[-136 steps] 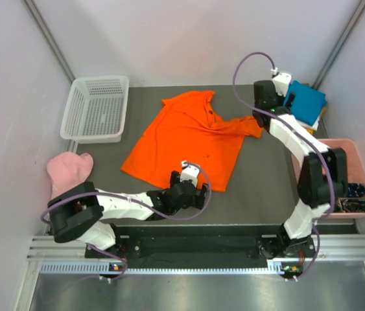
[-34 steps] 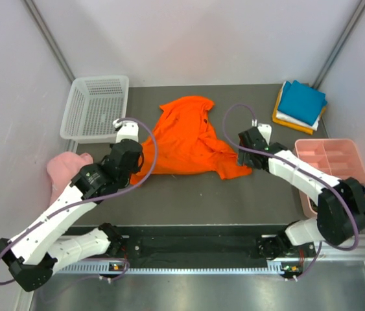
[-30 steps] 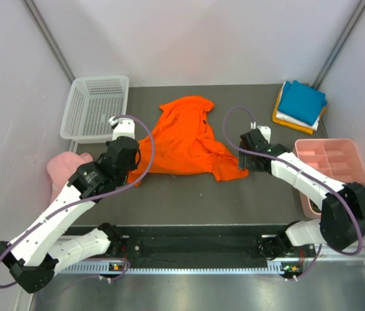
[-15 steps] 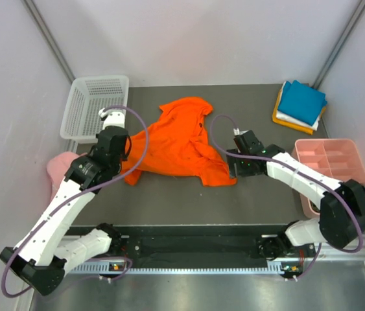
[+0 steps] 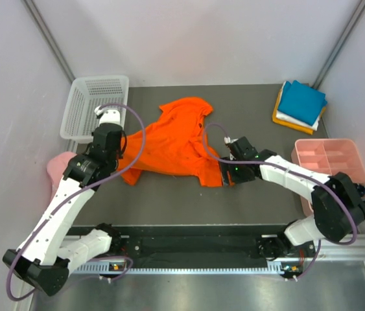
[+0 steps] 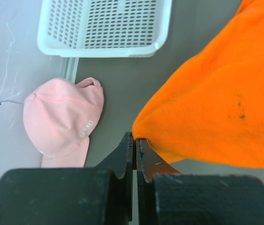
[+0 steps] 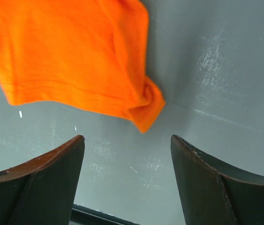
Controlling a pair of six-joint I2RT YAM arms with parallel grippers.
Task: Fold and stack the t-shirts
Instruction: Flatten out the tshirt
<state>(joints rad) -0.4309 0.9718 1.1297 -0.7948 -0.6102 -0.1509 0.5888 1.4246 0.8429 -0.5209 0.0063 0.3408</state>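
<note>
Orange shirt (image 5: 176, 139) corner pinched in left tool (image 6: 135, 140) | right tool (image 7: 127, 140) spread, empty, above loose hem | risk: thin pinch slipping, bunching under one-sided pull

Seen from above, the left arm (image 5: 72, 194) covers much of the pink cap (image 5: 54, 172) at the left edge. Upper right, the teal shirt (image 5: 303, 102) hides nearly all the white shirt (image 5: 294, 120) beneath.
</note>
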